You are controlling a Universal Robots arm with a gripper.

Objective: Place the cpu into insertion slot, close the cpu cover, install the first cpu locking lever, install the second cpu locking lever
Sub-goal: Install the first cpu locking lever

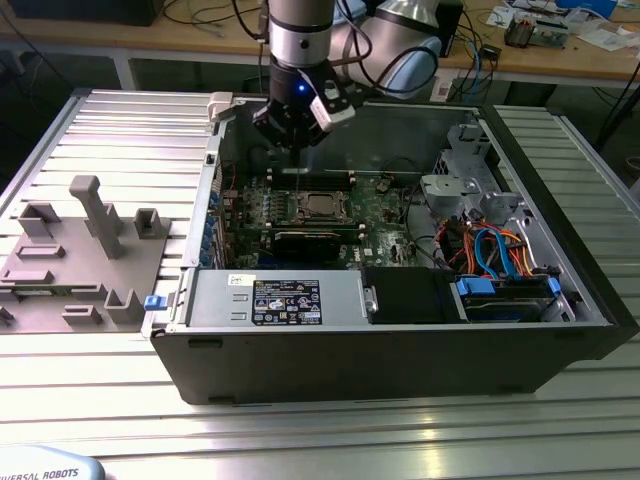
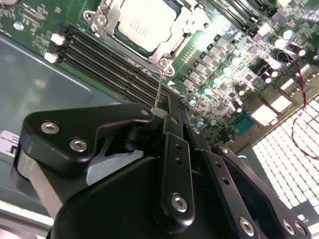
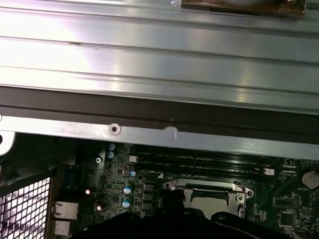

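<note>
1. Gripper [image 2: 158, 110] down low over the motherboard [image 2: 234, 74] inside the open computer case [image 1: 400, 350], just beside the socket corner nearest the memory slots [image 2: 109, 64].
2. Fingers clenched on the free end of a thin wire locking lever [image 2: 159, 84], as far as the second wrist view shows; held at the tip, most likely for leverage in swinging it.
3. Lever standing up off the board, its foot near a corner screw of the socket, so apparently not yet latched.
4. Cpu [image 2: 147, 20] seated flat in the insertion slot [image 2: 118, 33], metal top facing up.
5. Cpu cover [image 2: 192, 20] lying down around the chip, framing it through its window, ready for clamping.
</note>
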